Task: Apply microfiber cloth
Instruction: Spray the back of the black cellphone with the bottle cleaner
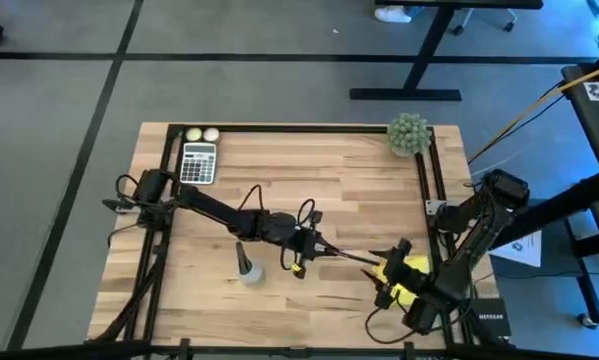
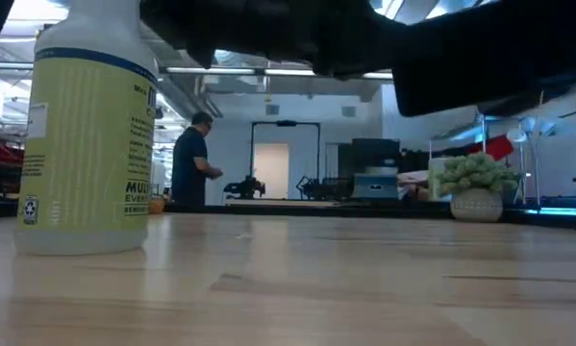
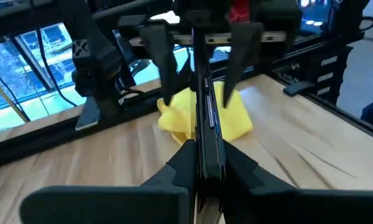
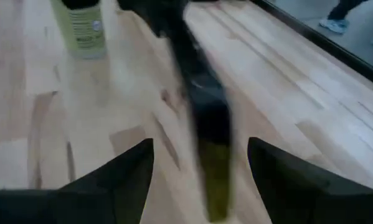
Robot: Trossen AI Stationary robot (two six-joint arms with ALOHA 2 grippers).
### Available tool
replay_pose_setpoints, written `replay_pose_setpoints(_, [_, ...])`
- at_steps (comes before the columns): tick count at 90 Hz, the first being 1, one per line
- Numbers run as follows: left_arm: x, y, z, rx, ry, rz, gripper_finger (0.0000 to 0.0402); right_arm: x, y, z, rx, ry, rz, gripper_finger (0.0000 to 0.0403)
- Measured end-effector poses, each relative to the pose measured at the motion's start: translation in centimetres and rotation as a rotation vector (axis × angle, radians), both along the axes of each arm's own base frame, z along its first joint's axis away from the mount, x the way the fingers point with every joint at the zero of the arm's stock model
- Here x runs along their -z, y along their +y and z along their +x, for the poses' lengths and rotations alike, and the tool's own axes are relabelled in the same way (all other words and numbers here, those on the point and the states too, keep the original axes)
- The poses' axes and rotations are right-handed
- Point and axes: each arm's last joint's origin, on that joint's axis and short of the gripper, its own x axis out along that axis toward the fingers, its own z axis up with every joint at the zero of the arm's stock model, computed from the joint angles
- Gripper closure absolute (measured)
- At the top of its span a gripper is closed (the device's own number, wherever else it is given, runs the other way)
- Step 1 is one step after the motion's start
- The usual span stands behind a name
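Note:
A black smartphone is held on edge in my left gripper, which reaches from the left to mid-table and is shut on it. The yellow microfiber cloth lies bunched on the table near the right rail, beyond the phone's far end. My right gripper hovers over the cloth and is open. Its two fingers stand on either side of the phone's far end without touching it. My left gripper pinches the smartphone's near end between its two fingers, one on each flat face. The fingers are level, point toward the table's right and lie along the phone. The phone stands on edge, sticking straight out, clear of the table. My right gripper: whether its fingertips touch the cloth, I cannot tell.
A spray bottle stands near the front, left of the phone. A calculator and two pale balls lie at the far left, a potted plant at the far right. Black rails edge the table. A person stands far behind.

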Motion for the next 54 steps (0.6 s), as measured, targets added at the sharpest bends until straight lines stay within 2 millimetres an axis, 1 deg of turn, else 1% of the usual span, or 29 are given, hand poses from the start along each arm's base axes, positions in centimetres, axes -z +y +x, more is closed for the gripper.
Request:
replay_pose_setpoints(13, [0.0,0.0,0.0,0.004,-0.001,0.0,0.038,-0.1,0.2,0.9,-0.045,0.019,-0.013,0.0174])
replay_pose_setpoints(27, [0.1,-0.1,0.0,0.01,0.009,0.001,0.038,-0.1,0.3,1.7,-0.107,0.072,-0.023,0.0219])
replay_pose_setpoints(39, [0.2,-0.1,-0.1,0.012,0.026,0.005,0.038,-0.1,0.3,2.2,-0.152,0.14,-0.019,0.0279])
replay_pose_setpoints(54, [0.4,-0.1,-0.1,0.021,0.042,0.008,0.038,-0.5,0.5,2.3,-0.195,0.161,-0.06,0.038])
